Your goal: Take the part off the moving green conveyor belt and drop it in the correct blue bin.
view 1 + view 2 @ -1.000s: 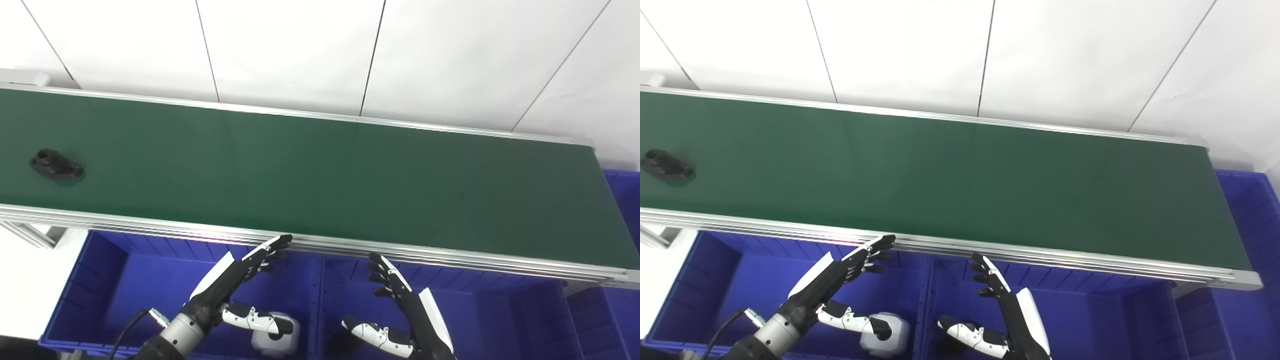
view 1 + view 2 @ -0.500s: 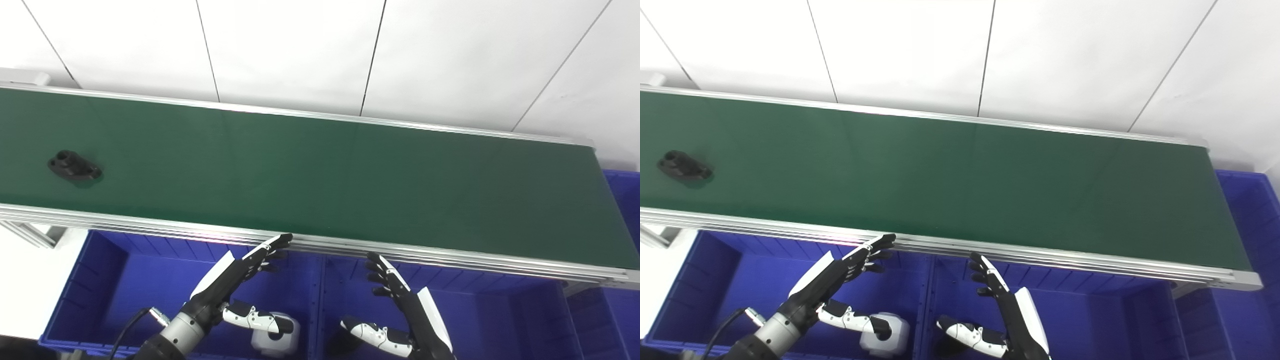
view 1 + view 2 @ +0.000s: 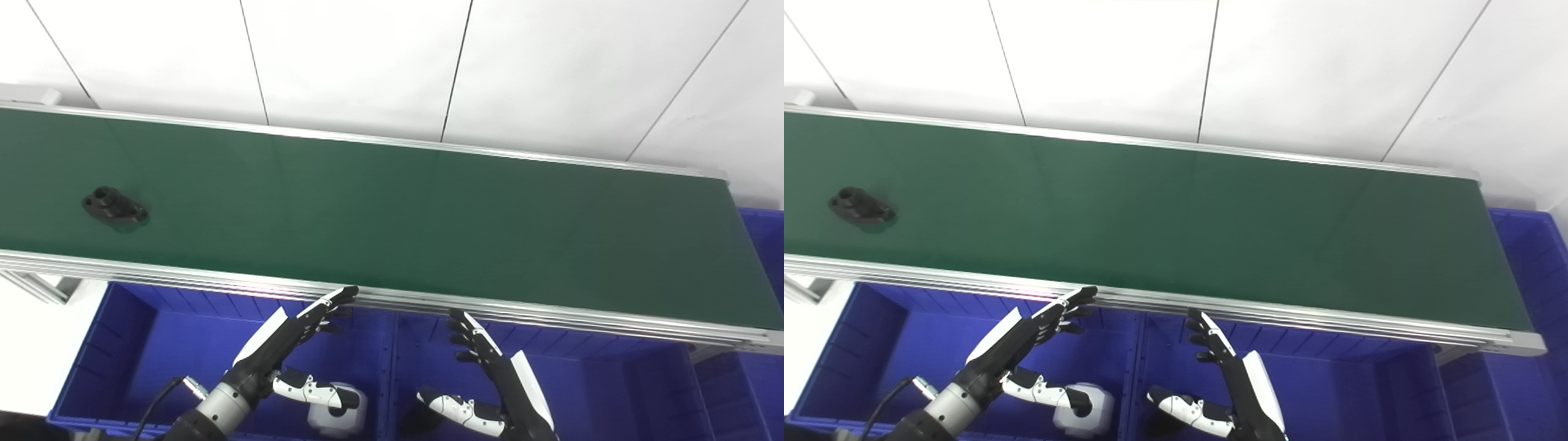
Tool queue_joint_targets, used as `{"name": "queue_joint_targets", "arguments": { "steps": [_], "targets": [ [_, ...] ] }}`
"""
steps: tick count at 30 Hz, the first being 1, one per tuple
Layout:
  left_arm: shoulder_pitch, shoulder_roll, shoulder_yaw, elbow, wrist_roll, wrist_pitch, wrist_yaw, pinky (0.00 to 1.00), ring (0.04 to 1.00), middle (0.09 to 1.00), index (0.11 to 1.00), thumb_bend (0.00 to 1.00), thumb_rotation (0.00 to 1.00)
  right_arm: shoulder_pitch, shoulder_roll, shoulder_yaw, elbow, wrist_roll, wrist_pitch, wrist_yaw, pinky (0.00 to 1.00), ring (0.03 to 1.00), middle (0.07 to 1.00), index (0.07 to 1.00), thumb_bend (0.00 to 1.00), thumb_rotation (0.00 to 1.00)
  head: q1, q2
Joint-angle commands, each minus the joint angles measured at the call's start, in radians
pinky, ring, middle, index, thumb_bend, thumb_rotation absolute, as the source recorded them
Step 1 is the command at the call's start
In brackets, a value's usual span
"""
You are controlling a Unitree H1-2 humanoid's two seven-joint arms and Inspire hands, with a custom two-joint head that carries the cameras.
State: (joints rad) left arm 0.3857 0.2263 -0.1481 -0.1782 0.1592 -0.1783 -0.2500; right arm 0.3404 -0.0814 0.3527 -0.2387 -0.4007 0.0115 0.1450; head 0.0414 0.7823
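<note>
A small black part (image 3: 114, 207) with a raised ring and a flat flange lies on the green conveyor belt (image 3: 392, 214) at its far left, near the front rail. My left hand (image 3: 288, 340) hovers open over the left blue bin (image 3: 122, 343), fingers stretched toward the belt's front rail. Over the middle blue bin (image 3: 612, 392) my right hand (image 3: 490, 380) is also open, fingers spread, holding nothing. Both hands are far right of the part and below the belt edge.
A white part (image 3: 335, 411) lies in the left bin under my left hand. An aluminium rail (image 3: 551, 315) edges the belt's front. Another blue bin (image 3: 762, 245) stands at the belt's right end. A white panelled wall rises behind.
The black part has ridden the belt to the right. Both hands have stayed almost still, open over the bins.
</note>
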Motion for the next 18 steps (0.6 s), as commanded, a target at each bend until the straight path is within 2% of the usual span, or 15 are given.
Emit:
{"name": "queue_joint_targets", "arguments": {
  "steps": [1, 10, 12, 13, 14, 15, 18],
  "targets": [
    [-0.002, 0.001, 0.003, -0.016, -0.005, -0.032, 0.018, 0.79, 0.888, 0.936, 0.932, 0.70, 0.31, -0.005, 0.004, 0.003, -0.019, 0.010, -0.004, -0.003, 0.77, 0.850, 0.884, 0.923, 0.64, 0.40, 0.001, 0.001],
    [-0.004, 0.001, 0.001, -0.009, -0.005, -0.040, 0.018, 0.79, 0.890, 0.939, 0.935, 0.69, 0.31, -0.006, 0.003, 0.003, -0.019, 0.005, -0.005, -0.003, 0.76, 0.847, 0.880, 0.923, 0.64, 0.40, 0.019, -0.006],
    [-0.002, -0.002, -0.001, -0.013, 0.000, -0.033, 0.019, 0.79, 0.890, 0.939, 0.934, 0.69, 0.31, -0.006, 0.001, 0.000, -0.018, 0.008, -0.006, -0.002, 0.77, 0.848, 0.879, 0.921, 0.64, 0.39, 0.060, -0.020],
    [0.001, -0.006, -0.005, -0.016, 0.005, -0.024, 0.020, 0.78, 0.891, 0.939, 0.934, 0.69, 0.31, -0.005, -0.004, -0.002, -0.015, 0.013, -0.012, -0.001, 0.77, 0.848, 0.879, 0.921, 0.64, 0.39, 0.113, -0.039],
    [0.004, -0.008, -0.007, -0.018, 0.009, -0.018, 0.022, 0.79, 0.894, 0.942, 0.937, 0.71, 0.33, -0.004, -0.007, -0.003, -0.014, 0.016, -0.016, 0.000, 0.77, 0.852, 0.882, 0.926, 0.63, 0.38, 0.113, -0.039],
    [0.005, -0.014, -0.013, -0.013, 0.020, -0.022, 0.027, 0.79, 0.895, 0.944, 0.937, 0.71, 0.34, -0.001, -0.014, -0.007, -0.013, 0.023, -0.021, 0.002, 0.77, 0.854, 0.883, 0.927, 0.62, 0.38, 0.188, -0.069],
    [0.001, -0.031, -0.031, 0.018, 0.038, -0.050, 0.042, 0.75, 0.876, 0.933, 0.929, 0.73, 0.37, 0.001, -0.033, -0.016, -0.003, 0.046, -0.040, 0.003, 0.78, 0.862, 0.895, 0.939, 0.59, 0.36, 0.275, -0.112]
  ]
}}
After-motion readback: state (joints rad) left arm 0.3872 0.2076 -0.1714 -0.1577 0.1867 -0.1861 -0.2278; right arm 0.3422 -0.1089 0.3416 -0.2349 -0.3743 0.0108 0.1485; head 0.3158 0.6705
